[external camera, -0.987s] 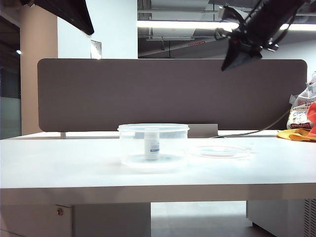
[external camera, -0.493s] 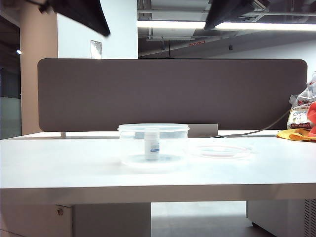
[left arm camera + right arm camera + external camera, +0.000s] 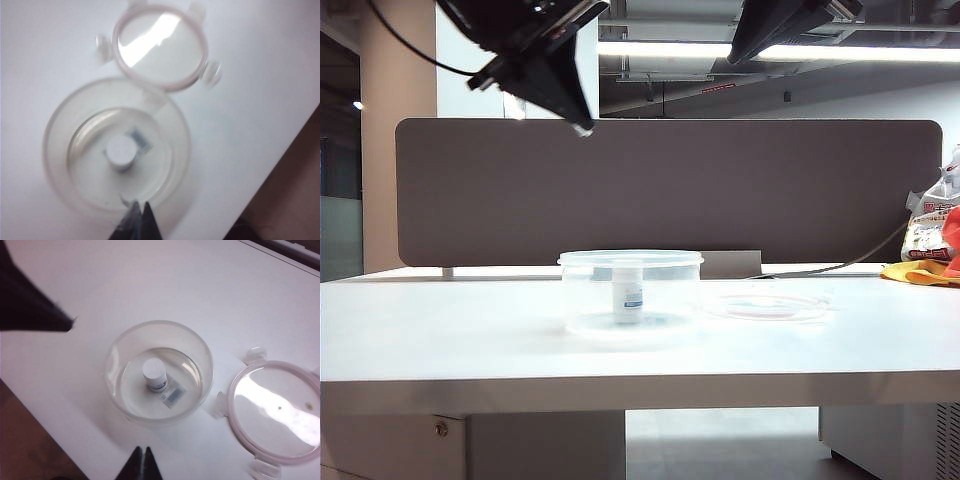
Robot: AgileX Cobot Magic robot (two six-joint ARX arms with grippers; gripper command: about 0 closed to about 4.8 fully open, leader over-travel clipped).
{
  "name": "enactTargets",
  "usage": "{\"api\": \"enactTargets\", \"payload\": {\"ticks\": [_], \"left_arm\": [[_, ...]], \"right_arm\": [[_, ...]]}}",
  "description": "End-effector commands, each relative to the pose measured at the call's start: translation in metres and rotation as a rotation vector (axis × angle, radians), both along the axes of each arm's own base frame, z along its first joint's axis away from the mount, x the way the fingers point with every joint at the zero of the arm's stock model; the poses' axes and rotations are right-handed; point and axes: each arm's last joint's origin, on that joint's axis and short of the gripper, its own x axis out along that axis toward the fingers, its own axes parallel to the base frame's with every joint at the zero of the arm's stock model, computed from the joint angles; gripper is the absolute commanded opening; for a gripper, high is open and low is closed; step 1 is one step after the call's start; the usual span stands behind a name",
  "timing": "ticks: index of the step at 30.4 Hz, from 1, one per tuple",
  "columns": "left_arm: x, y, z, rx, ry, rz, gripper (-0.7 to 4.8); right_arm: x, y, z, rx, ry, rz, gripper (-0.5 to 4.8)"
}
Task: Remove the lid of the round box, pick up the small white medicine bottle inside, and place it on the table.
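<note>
Now left gripper (image 3: 582,128), closed, has dropped in; right gripper (image 3: 142,452) closed, raised

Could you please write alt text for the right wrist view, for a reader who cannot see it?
Seen from above, the open round box stands on the white table with the small white medicine bottle upright inside. The lid lies flat on the table beside it, and the shut right gripper hangs above the box's near side.
</note>
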Motion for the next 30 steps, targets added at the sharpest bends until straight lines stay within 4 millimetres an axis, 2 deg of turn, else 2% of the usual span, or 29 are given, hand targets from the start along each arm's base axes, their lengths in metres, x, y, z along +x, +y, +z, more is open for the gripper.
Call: {"api": "enactTargets", "payload": {"ticks": [1, 4, 8, 10, 20, 23, 26, 29, 30], "left_arm": [[0.013, -0.008, 0.004, -0.040, 0.056, -0.014, -0.05], [0.025, -0.014, 0.002, -0.031, 0.096, -0.006, 0.10], [0.040, -0.021, -0.008, -0.017, 0.156, 0.012, 0.86], [0.044, -0.023, -0.016, -0.006, 0.175, 0.015, 0.91], [0.060, -0.027, -0.049, 0.036, 0.262, 0.040, 0.94], [0.062, -0.029, -0.055, 0.046, 0.273, 0.052, 1.34], [0.065, -0.030, -0.060, 0.051, 0.282, 0.061, 1.36], [0.067, -0.031, -0.063, 0.058, 0.277, 0.067, 1.76], [0.068, -0.031, -0.063, 0.058, 0.273, 0.071, 2.23]], "right_arm": [[-0.001, 0.000, 0.002, 0.004, -0.008, -0.002, -0.09], [-0.001, -0.001, 0.002, -0.007, -0.012, -0.016, -0.06], [-0.001, -0.001, 0.002, -0.022, -0.016, -0.034, 0.38], [-0.001, -0.001, 0.002, -0.022, -0.015, -0.033, 0.54], [0.000, -0.001, 0.002, -0.023, -0.015, -0.035, 0.54], [0.000, -0.001, 0.002, -0.024, -0.015, -0.035, 0.54], [0.000, -0.001, 0.002, -0.024, -0.015, -0.036, 0.54], [0.000, -0.001, 0.002, -0.024, -0.015, -0.035, 0.54], [0.000, -0.001, 0.002, -0.024, -0.015, -0.035, 0.54]]}}
